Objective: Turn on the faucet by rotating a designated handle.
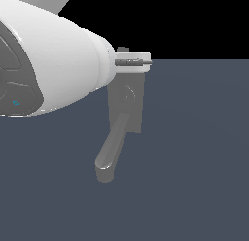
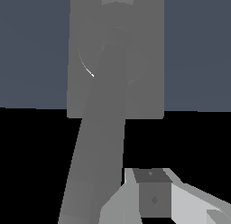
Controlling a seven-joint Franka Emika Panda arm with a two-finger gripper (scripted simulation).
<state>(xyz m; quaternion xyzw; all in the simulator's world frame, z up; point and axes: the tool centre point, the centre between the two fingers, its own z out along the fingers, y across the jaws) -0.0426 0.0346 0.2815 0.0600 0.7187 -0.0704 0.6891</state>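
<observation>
The faucet's flat grey back plate (image 1: 130, 101) stands on the floor, and its thick rounded spout (image 1: 113, 147) runs down towards the exterior view's left. A thin dark grey bar (image 1: 132, 62), part of my gripper, shows across the plate's top edge. My gripper (image 1: 134, 61) is the white block around that bar, at the end of the big white arm. In the wrist view the plate (image 2: 144, 60) and spout (image 2: 99, 142) fill the middle. One white finger with a grey pad (image 2: 153, 198) shows beside the spout's end. The jaw gap is hidden.
The large white arm link (image 1: 44, 55) fills the exterior view's upper left and hides what lies behind it. Blue-grey floor (image 1: 194, 162) spreads around the faucet. A black background (image 1: 194, 21) lies beyond the floor.
</observation>
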